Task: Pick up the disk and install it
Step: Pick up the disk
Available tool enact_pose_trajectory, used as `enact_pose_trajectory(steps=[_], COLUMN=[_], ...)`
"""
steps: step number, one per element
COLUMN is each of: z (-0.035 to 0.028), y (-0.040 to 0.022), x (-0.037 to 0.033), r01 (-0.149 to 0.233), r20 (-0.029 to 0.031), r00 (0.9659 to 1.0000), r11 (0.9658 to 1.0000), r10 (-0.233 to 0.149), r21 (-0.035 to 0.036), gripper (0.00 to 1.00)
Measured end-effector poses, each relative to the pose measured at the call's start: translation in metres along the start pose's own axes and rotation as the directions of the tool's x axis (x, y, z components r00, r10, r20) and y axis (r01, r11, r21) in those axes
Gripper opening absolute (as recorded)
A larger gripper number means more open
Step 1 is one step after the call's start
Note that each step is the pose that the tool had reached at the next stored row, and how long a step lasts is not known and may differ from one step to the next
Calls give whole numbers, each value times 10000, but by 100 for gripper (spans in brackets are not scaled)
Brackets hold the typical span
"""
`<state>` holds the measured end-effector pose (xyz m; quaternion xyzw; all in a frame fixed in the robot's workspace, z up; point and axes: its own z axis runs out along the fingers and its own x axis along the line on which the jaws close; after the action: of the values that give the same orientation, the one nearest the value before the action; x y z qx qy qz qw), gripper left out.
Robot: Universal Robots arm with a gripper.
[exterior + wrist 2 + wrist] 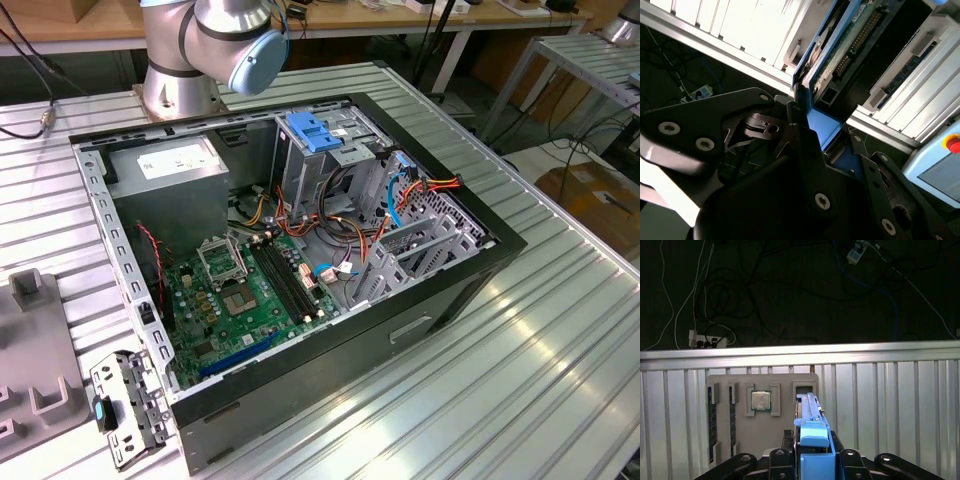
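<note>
Hand [812,452] clamped on the disk [809,415]: in both wrist views its black fingers [801,142] press on the blue rail from either side. In the first wrist view the disk is edge-on, its far end reaching to an open slot [804,388] of the grey tray [730,380]; whether it touches the tray I cannot tell. In the second wrist view the disk [840,55] shows its green board and connector inside the blue frame. Beside that slot the tray holds a chip [760,401], and past the chip two memory sticks [711,420]. The tray lies on the ribbed tabletop [880,405]. In the exterior view the tray [30,400] sits at the tabletop [520,380] edge, and to the exterior view's right of the tray lies the open case [450,290], with the arm [215,40] mounted behind.
</note>
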<state>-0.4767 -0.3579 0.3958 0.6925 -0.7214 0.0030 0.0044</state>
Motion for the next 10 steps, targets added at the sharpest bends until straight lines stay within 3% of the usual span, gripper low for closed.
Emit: enact_pose_trajectory(steps=[6, 10], z=[-11, -50], y=[0, 0], x=[0, 1], r01=[0, 1], r20=[-1, 0], r00=[10000, 10000], r11=[10000, 10000], r10=[0, -1], r21=[-1, 0], gripper=[37, 37])
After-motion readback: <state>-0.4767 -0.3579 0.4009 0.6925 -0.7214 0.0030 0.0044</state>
